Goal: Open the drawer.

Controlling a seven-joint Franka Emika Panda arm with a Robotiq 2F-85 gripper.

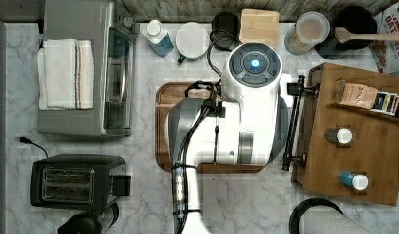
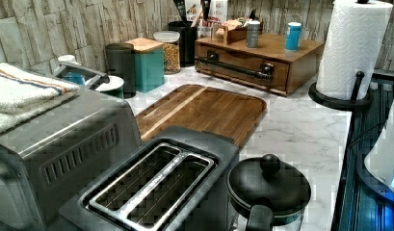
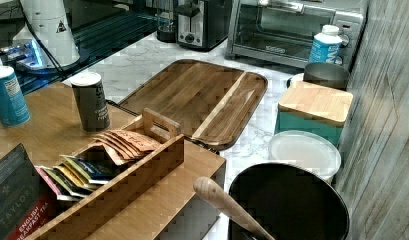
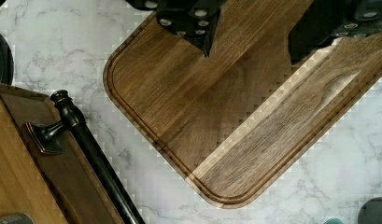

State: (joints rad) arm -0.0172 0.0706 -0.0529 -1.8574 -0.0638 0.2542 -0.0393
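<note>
Both fingers [image 4: 198, 25] of the gripper [image 4: 249, 35] hang spread and empty over the cutting board [image 4: 235, 112]; it should straddle the handle [image 4: 93, 154] of the shut drawer [image 2: 238, 72] squarely before pulling.

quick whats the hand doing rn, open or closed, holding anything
Hand: open, holding nothing, above the cutting board, not yet at the drawer's handle.

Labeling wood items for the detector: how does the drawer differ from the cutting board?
The drawer stands upright as the front of a box; the cutting board lies flat on the counter. The drawer has a black bar handle; the board has none. The drawer's corners look square; the board's are rounded, with a groove along its edge. Both are brown wood.
</note>
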